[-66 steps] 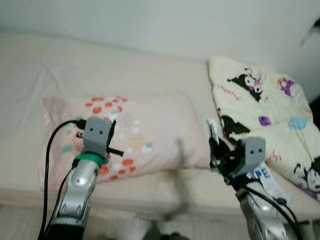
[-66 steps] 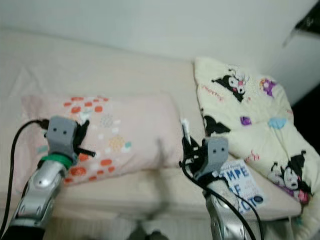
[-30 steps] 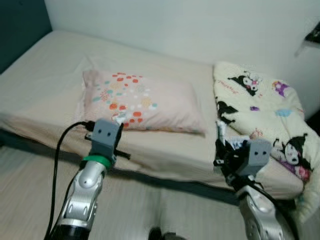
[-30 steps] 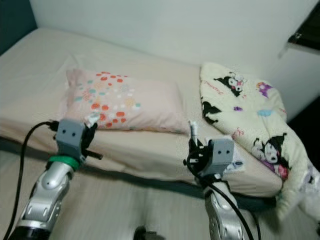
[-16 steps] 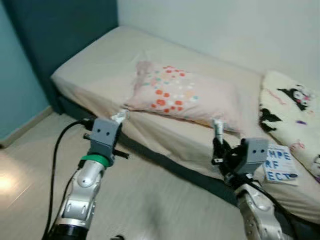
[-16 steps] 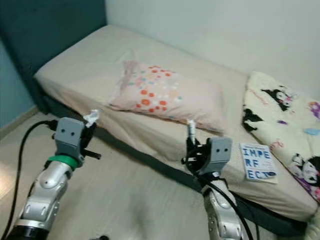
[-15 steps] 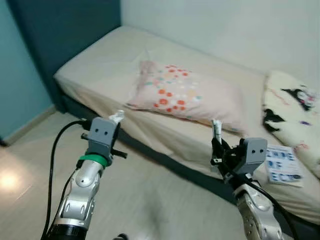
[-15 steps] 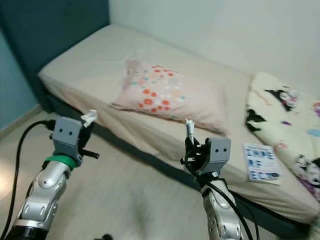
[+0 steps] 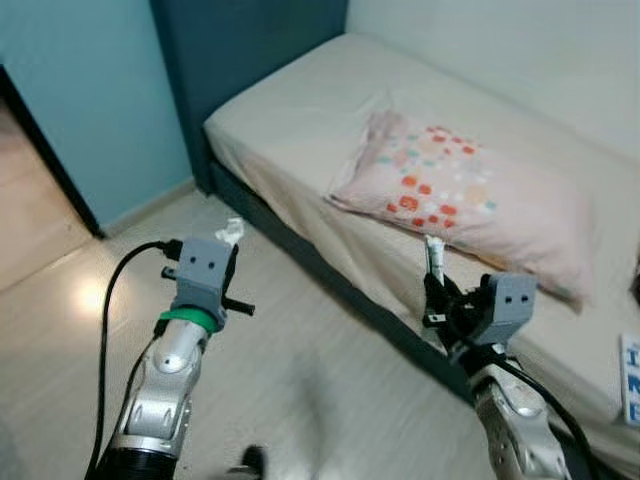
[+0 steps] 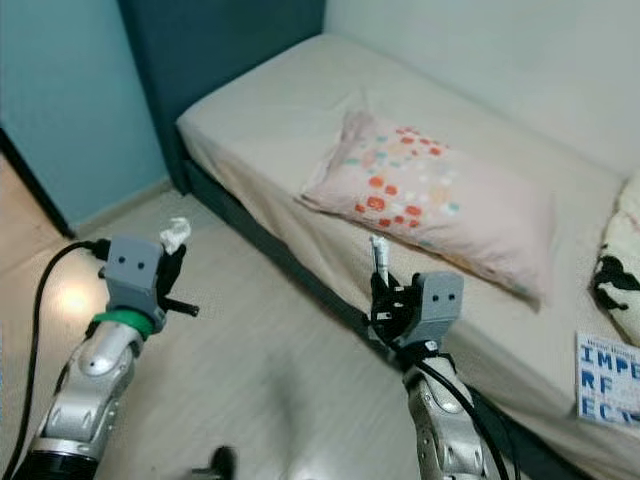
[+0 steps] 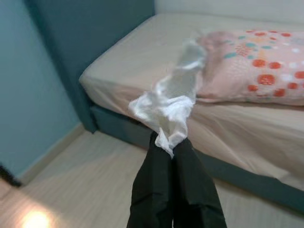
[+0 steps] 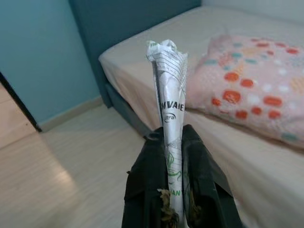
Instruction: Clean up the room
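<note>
My left gripper (image 11: 170,142) is shut on a crumpled white tissue (image 11: 167,101), held up over the wooden floor beside the bed; the tissue (image 9: 231,231) pokes out above the left wrist. My right gripper (image 12: 173,137) is shut on a rolled, printed paper wrapper (image 12: 169,90) that stands upright between the fingers (image 12: 199,156); the same wrapper (image 9: 433,253) rises near the bed's edge. A pink pillow (image 9: 463,195) with red and teal dots lies on the bed (image 9: 300,120).
The bed has a beige sheet and a dark base (image 9: 330,275) running diagonally ahead. A teal wall (image 9: 90,90) and a dark blue headboard (image 9: 240,40) stand to the left. Light wooden floor (image 9: 300,390) lies before me. A book (image 10: 607,380) rests on the bed at the right.
The camera has swung left: the bed and pillow slid to the right, the cartoon blanket slid to the right edge of view, and the teal wall and floor came in. Both grippers keep their hold.
</note>
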`<state>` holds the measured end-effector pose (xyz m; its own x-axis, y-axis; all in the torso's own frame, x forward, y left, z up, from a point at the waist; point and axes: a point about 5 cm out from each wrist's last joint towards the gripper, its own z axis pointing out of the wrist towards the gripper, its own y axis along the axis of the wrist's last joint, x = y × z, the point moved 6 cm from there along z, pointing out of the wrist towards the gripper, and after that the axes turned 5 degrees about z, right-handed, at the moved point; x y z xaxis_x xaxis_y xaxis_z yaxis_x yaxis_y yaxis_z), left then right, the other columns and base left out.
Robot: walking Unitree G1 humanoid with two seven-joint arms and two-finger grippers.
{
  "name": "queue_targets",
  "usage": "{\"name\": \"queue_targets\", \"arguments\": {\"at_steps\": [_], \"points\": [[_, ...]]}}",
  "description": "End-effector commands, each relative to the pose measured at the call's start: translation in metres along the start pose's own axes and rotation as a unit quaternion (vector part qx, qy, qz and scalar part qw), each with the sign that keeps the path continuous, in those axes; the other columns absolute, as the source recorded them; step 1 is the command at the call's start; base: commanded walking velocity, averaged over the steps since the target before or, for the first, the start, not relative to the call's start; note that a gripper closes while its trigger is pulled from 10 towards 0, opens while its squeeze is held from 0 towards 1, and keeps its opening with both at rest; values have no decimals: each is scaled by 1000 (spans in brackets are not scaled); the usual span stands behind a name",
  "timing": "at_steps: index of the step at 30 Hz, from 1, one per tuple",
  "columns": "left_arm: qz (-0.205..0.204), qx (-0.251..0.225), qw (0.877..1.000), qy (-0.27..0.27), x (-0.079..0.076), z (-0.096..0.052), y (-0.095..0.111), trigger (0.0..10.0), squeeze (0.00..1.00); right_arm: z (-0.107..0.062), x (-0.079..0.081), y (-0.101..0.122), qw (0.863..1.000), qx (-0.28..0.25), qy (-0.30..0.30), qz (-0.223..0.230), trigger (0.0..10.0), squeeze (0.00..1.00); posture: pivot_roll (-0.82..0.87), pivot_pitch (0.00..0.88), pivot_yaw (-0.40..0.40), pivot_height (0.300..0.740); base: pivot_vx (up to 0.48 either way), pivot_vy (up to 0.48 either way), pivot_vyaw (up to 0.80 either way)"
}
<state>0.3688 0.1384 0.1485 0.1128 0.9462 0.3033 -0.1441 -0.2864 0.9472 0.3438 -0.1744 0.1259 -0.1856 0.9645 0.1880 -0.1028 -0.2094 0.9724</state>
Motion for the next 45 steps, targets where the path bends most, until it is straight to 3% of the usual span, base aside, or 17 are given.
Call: {"name": "queue_targets", "arguments": {"at_steps": [1, 2, 5, 10, 19, 32, 38, 45], "points": [[2, 23, 1000, 4, 1, -5, -15, 10000, 0, -5, -2, -12, 1000, 19, -2, 1, 10000, 0, -62, 84, -65, 740, 0, 0, 769], [2, 23, 1000, 4, 1, -5, -15, 10000, 0, -5, -2, -12, 1000, 19, -2, 1, 10000, 0, -62, 84, -65, 740, 0, 0, 769], [36, 61, 997, 6, 1, -15, -43, 10000, 0, -12, -14, -33, 998, 51, -23, -5, 10000, 0, -62, 84, -65, 740, 0, 0, 763], [43, 83, 995, 22, 7, -21, -56, 10000, 0, -11, -17, -34, 998, 53, -27, -2, 10000, 0, -56, 83, -61, 740, 0, 0, 763], [45, 77, 995, 34, 12, -18, -51, 10000, 0, 3, 1, -20, 999, 29, 8, 9, 10000, 0, -48, 87, -59, 740, 0, 0, 762], [50, 66, 996, 42, 16, -16, -48, 10000, 0, 5, 3, -19, 1000, 22, 8, 17, 10000, 0, -45, 94, -58, 740, 0, 0, 756], [51, 65, 996, 44, 16, -14, -47, 10000, 0, 6, 13, -22, 999, 29, 23, 23, 10000, 0, -45, 94, -58, 740, 403, 0, 496], [50, 64, 996, 44, 16, -13, -46, 10000, 0, 7, 14, -22, 999, 29, 19, 18, 10000, 0, -45, 94, -58, 740, 456, 0, 0]]}}
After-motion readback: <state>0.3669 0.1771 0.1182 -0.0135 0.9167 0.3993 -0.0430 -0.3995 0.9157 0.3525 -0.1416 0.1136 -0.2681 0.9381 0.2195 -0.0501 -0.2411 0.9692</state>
